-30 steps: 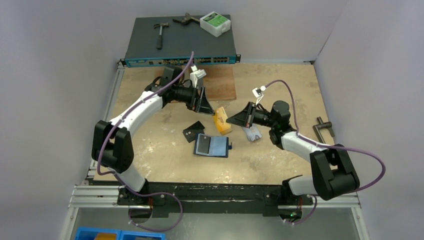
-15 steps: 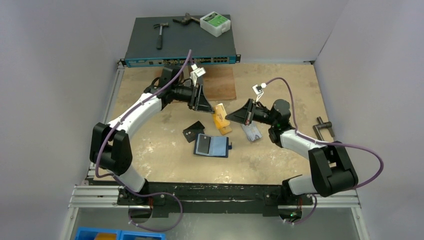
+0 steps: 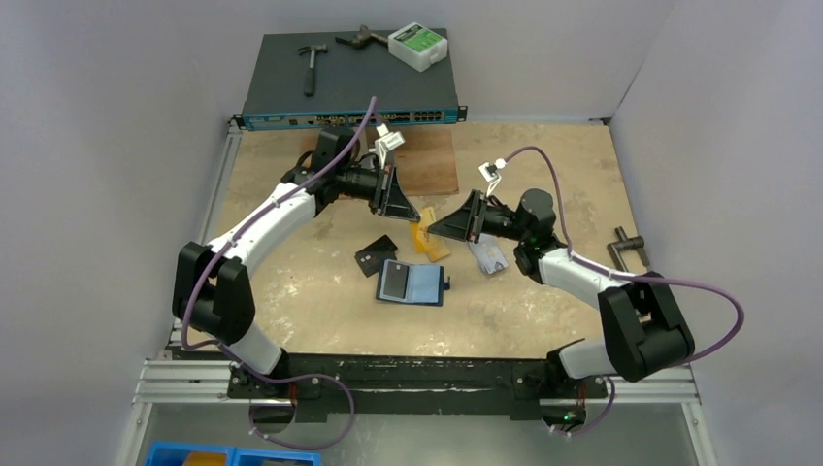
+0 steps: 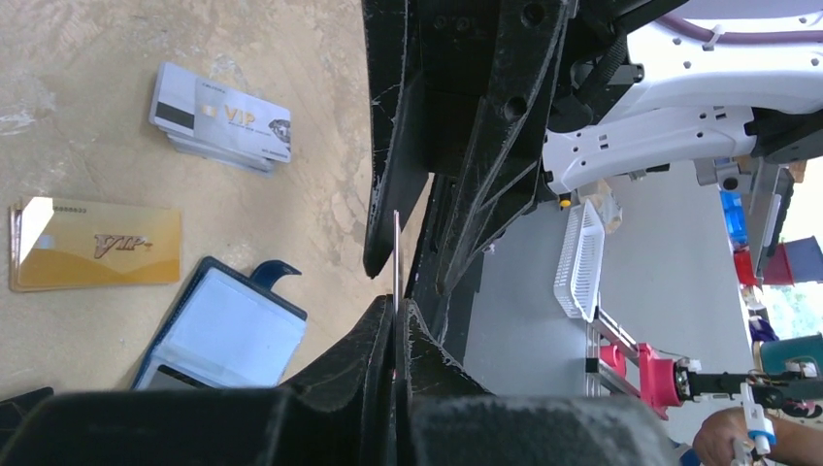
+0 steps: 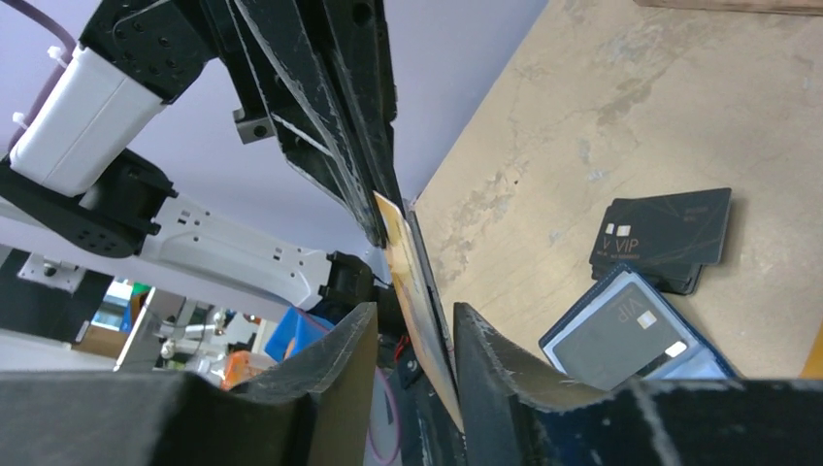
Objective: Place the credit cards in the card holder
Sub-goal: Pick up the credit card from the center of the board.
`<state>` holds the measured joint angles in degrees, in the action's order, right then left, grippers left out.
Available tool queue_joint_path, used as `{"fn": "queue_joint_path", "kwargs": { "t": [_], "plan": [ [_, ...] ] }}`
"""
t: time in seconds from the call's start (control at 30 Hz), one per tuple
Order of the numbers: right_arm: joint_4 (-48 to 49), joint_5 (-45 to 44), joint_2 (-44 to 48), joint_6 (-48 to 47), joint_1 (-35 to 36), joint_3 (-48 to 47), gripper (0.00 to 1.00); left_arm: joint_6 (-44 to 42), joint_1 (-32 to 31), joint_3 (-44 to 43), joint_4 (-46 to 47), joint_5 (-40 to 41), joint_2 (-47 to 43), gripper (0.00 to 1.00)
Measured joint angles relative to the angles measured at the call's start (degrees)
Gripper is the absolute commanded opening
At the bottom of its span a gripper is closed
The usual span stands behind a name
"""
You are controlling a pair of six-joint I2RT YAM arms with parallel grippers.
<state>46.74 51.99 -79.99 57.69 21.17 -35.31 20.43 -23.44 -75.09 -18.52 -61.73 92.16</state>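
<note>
An orange-gold credit card [image 5: 417, 282] hangs on edge above the table between both grippers. My left gripper [image 4: 396, 306] is shut on its thin edge [image 4: 396, 254]. My right gripper [image 5: 412, 316] stands open around the same card, with a gap at each finger. In the top view the left gripper [image 3: 408, 212] and right gripper [image 3: 437, 228] meet tip to tip. The card holder [image 3: 412, 282] lies open with a dark card in its left half. More credit cards lie around it: black ones [image 3: 376, 255], gold ones [image 3: 435, 250] and silver-grey ones [image 3: 488, 257].
A network switch [image 3: 349, 87] at the back carries a hammer [image 3: 311, 66] and a white-and-green box [image 3: 417, 46]. A brown board [image 3: 432, 160] lies behind the grippers. A metal tool [image 3: 629, 250] sits at the right. Blue bins [image 3: 233, 454] are below the table's front rail.
My left gripper has shut on the gold card. My right gripper, shut on that card before, has opened. Both grippers rose slightly and moved closer together.
</note>
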Motion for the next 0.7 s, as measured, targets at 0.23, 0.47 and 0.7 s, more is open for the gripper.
{"fn": "queue_joint_path", "kwargs": {
  "t": [0.23, 0.47, 0.7],
  "plan": [
    [1.5, 0.0, -0.8, 0.5, 1.1, -2.2, 0.24, 0.0, -1.0, 0.0, -0.2, -0.2, -0.1, 0.0],
    [3.0, 0.3, -2.4, 1.5, 2.4, -3.0, 0.0, 0.2, -0.9, 0.0, -0.5, -1.4, -0.2, 0.25],
    [3.3, 0.2, -1.1, 1.6, 2.1, -3.0, 0.0, 0.2, -0.9, -1.7, -2.1, -1.4, -0.6, 0.65]
  ]
}}
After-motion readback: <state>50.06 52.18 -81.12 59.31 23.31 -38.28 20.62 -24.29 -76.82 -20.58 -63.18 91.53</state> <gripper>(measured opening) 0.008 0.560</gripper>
